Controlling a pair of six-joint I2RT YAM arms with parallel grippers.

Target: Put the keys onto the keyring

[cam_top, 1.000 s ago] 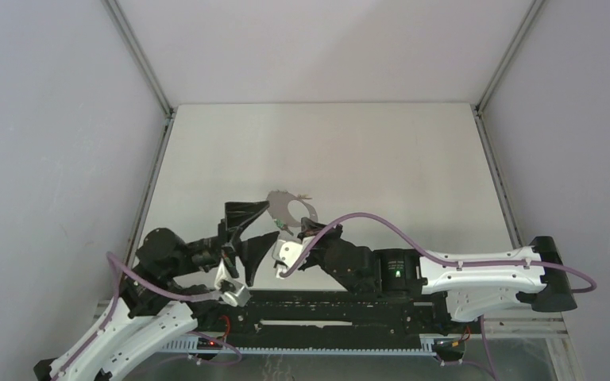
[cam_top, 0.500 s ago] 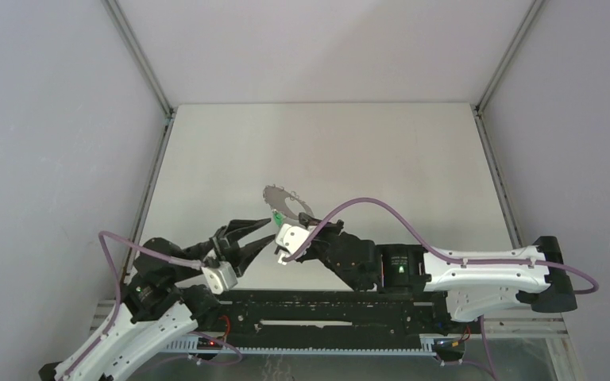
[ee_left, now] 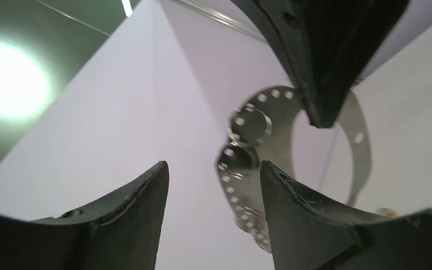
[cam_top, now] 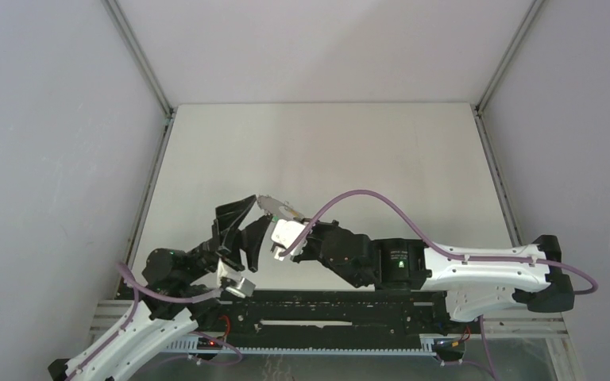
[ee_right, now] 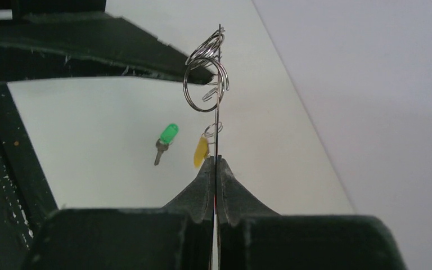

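My right gripper (ee_right: 216, 160) is shut on the edge of the grey keyring (ee_right: 217, 107), held upright above the table and seen edge-on, with split rings (ee_right: 205, 79) at its top. In the top view the keyring (cam_top: 273, 205) sits in the right gripper (cam_top: 277, 217). The green key (ee_right: 166, 139) hangs from the keyring. The yellow-orange key (ee_right: 201, 152) is right beside the keyring under a small ring; whether it hangs there I cannot tell. My left gripper (ee_left: 214, 164) (cam_top: 247, 220) is open and empty, its right finger (ee_left: 309, 219) close by the keyring's perforated rim (ee_left: 242, 163).
The white table (cam_top: 326, 151) is walled on three sides by grey panels. The right gripper's dark finger (ee_left: 326, 50) crosses the top of the left wrist view. The left gripper's finger (ee_right: 118, 45) reaches across the upper left of the right wrist view.
The right gripper has turned the keyring more edge-on. The left gripper has swung up and forward, closer to the ring, still open.
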